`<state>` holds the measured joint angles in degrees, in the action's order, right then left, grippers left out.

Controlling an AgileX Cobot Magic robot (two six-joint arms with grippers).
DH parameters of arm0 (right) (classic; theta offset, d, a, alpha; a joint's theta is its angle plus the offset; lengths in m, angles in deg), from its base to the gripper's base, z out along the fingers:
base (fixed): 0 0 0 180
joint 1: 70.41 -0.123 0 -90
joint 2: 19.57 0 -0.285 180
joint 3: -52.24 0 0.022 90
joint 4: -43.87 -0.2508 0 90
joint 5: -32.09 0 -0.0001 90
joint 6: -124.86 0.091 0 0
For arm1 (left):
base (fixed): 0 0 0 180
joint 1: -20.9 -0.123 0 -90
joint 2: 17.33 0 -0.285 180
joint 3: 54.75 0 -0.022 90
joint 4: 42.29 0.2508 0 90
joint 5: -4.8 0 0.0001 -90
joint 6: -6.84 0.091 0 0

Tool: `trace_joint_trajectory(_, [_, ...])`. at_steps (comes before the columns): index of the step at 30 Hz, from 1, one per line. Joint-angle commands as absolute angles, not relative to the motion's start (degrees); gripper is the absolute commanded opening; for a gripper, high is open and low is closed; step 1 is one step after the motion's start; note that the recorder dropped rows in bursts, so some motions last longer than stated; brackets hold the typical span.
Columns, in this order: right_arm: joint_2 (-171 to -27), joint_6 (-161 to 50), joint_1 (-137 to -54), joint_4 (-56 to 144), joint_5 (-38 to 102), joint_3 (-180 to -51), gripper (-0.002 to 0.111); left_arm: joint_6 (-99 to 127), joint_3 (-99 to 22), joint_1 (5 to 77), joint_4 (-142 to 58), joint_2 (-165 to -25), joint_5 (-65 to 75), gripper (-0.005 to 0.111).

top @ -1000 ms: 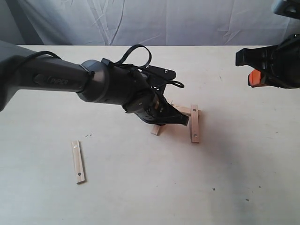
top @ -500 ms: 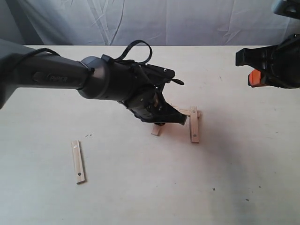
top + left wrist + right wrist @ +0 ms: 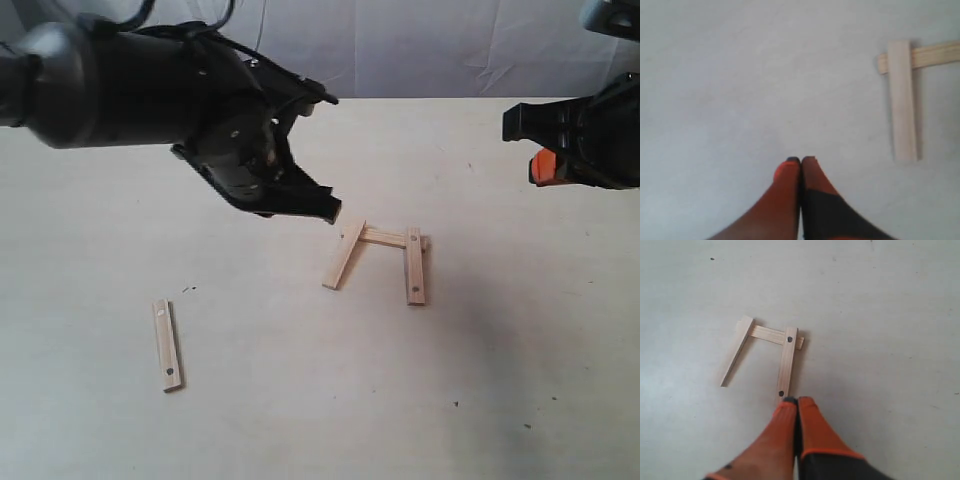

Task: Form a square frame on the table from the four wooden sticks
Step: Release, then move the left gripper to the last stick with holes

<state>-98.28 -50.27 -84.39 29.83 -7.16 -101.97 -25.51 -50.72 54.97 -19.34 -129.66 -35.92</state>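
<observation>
Three pale wooden sticks form an open U on the table [image 3: 300,420]: a slanted left stick [image 3: 343,254], a cross stick [image 3: 386,237] and a right stick [image 3: 415,265] with dark holes. The right wrist view shows the same U, with the right stick [image 3: 786,362] reaching toward the camera. A fourth stick [image 3: 167,344] lies alone at the lower left. My left gripper [image 3: 330,209] hangs above and left of the U, shut and empty [image 3: 800,160]. At the right edge my right gripper [image 3: 520,122] stays raised, shut with nothing in it [image 3: 797,400].
A wrinkled grey cloth backdrop [image 3: 400,45] closes off the far side of the table. A few small dark specks [image 3: 455,404] dot the surface. Nothing else lies on the table around the sticks.
My left arm has lifted and pulled back to the upper left, away from the U. The slanted left stick, which the gripper had covered, now lies fully in view. The right arm has not moved.
</observation>
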Motion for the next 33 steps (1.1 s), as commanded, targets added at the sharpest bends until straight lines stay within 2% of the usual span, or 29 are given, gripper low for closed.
trace_joint_trajectory(1, [-97.94,-50.63,-84.13,29.82,-7.12,-101.73,0.000,-29.48,-42.22,52.26,-18.62,-123.40,-37.17,0.000])
trace_joint_trajectory(6, [-97.94,-50.63,-84.13,29.71,-7.11,-101.73,0.000,-39.62,-31.48,48.93,-16.73,-116.44,-37.09,0.000])
trace_joint_trajectory(11, [-97.94,-50.63,-84.13,29.35,-7.11,-101.73,0.000,-45.63,-23.32,49.14,-18.05,-112.66,-35.04,0.000])
trace_joint_trajectory(14, [-97.94,-50.63,-84.13,29.19,-7.11,-101.73,0.000,-47.21,-19.27,49.14,-20.61,-112.48,-29.50,0.007])
trace_joint_trajectory(16, [-97.94,-50.63,-84.13,29.19,-7.11,-101.73,0.000,-47.21,-17.20,49.14,-22.84,-112.89,-24.18,0.015])
trace_joint_trajectory(20, [-97.94,-50.63,-84.13,29.19,-7.11,-101.73,0.000,-47.09,-14.52,49.14,-24.76,-113.69,-16.53,0.040])
trace_joint_trajectory(23, [-97.94,-50.63,-84.13,29.10,-7.11,-101.73,0.000,-47.09,-14.10,49.14,-24.50,-114.84,-15.80,0.050])
trace_joint_trajectory(33, [-97.94,-50.63,-84.13,28.94,-7.11,-101.73,0.000,-56.35,-13.88,49.04,-15.60,-119.85,-15.55,0.052])
